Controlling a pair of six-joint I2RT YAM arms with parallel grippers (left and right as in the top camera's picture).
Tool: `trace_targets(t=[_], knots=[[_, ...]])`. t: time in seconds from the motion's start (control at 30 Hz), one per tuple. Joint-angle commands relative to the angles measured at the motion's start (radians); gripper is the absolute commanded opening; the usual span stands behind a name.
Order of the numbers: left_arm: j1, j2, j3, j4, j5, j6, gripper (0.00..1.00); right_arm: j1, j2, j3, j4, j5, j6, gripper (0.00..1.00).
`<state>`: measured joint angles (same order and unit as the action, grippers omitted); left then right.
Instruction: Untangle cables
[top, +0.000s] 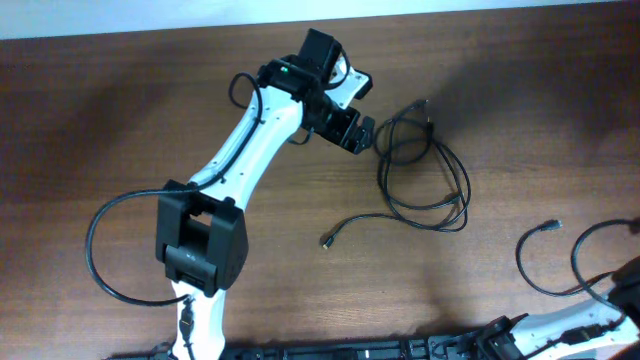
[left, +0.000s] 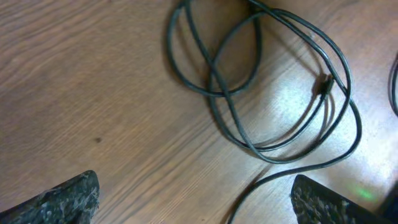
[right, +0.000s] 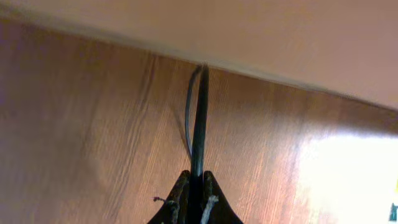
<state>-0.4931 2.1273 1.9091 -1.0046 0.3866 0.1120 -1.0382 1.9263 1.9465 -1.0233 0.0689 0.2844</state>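
table (top: 100, 120): brown wood grain, slight sheen | cables (left: 214, 93): black, smooth, glossy

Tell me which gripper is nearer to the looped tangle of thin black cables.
Left. The left gripper, jaws open, is just beside the tangle of thin black cables; the right gripper is far to its right, jaws shut on a separate thin black cord.

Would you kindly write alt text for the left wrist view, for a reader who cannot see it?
Thin black cables lie in overlapping loops on a wooden table. The left gripper hangs open before them, its fingers at the bottom corners, holding nothing.
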Motion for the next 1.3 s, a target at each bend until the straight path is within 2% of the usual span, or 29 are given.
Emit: trace_targets(t=[0.0, 0.03, 0.07, 0.1, 0.17, 0.23, 0.37, 0.43, 0.77, 1.0, 1.13, 1.27], knots=[[-0.01, 0.005, 0.003, 0.009, 0.018, 0.016, 0.99, -0.003, 0.054, 0.004, -0.024, -0.036, 0.006, 0.04], [-0.01, 0.005, 0.003, 0.009, 0.018, 0.016, 0.99, -0.003, 0.065, 0.003, -0.033, -0.037, 0.006, 0.14], [-0.01, 0.005, 0.003, 0.009, 0.018, 0.016, 0.99, -0.003, 0.074, 0.001, -0.037, -0.04, 0.006, 0.31], [-0.01, 0.005, 0.003, 0.009, 0.018, 0.016, 0.99, -0.003, 0.079, -0.01, -0.037, -0.063, 0.005, 0.56], [-0.01, 0.005, 0.003, 0.009, 0.018, 0.016, 0.99, -0.003, 0.079, -0.019, -0.037, -0.085, 0.005, 0.78], [-0.01, 0.005, 0.003, 0.009, 0.018, 0.016, 0.99, -0.003, 0.079, -0.019, -0.037, -0.106, 0.005, 0.87], [-0.01, 0.005, 0.003, 0.009, 0.018, 0.016, 0.99, -0.003, 0.079, -0.019, -0.048, -0.13, 0.004, 0.97], [-0.01, 0.005, 0.003, 0.009, 0.018, 0.016, 0.99, -0.003, 0.079, -0.019, -0.055, -0.138, -0.002, 0.98], [-0.008, 0.005, 0.003, 0.01, 0.018, 0.016, 0.99, 0.003, 0.079, -0.019, -0.082, -0.486, -0.312, 0.99], [-0.009, 0.005, 0.003, 0.028, 0.018, 0.016, 0.99, 0.11, 0.079, -0.02, -0.225, -0.48, -0.497, 1.0], [-0.008, 0.005, 0.003, 0.027, 0.018, 0.016, 0.99, 0.219, 0.079, -0.023, -0.385, -0.42, -0.493, 1.0], [0.0, 0.005, 0.003, 0.026, 0.018, -0.011, 0.99, 0.332, 0.079, -0.037, -0.502, -0.237, -0.493, 1.0]])
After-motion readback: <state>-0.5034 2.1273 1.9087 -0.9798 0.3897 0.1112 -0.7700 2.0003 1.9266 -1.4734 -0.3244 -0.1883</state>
